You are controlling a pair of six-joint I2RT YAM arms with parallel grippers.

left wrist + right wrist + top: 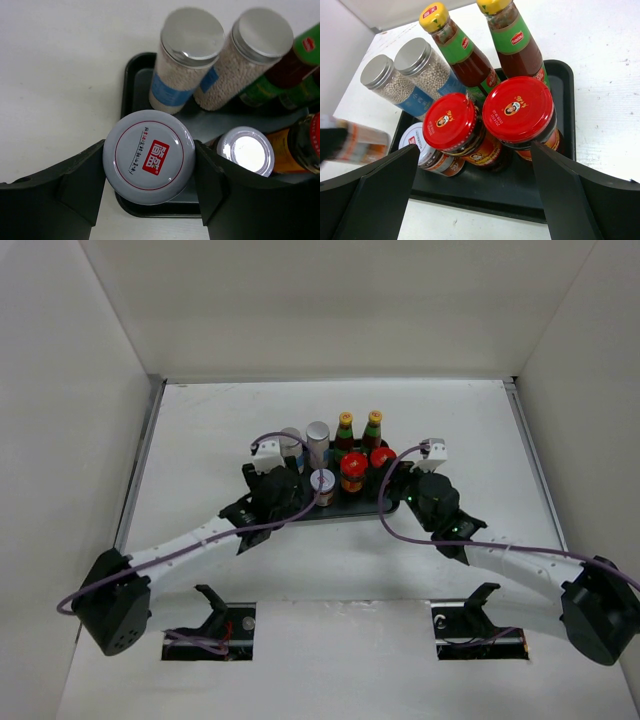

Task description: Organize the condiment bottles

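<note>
Tray [345, 508]: flat, black, mid-counter [200, 430].

Back row, left to right: two silver-lid jars [380, 77] [420, 62] of pale grains, just beside each other; two sauce bottles [457, 50] [515, 37] with green necks and yellow caps.

Front row: one white-lid jar [420, 145] on the left; two red-lid jars [449, 121] [518, 109] to its right, close together.

Held jar [149, 156]: white lid with a red mark, at the tray's near-left corner. Whether its base rests on the tray cannot be told.

Left pincer [150, 170]: clamped on the held jar, a finger against each side of the lid.

Right pincer [475, 150]: fingers wide apart at the tray's near-right side, the red-lid jars seen between them.
</note>
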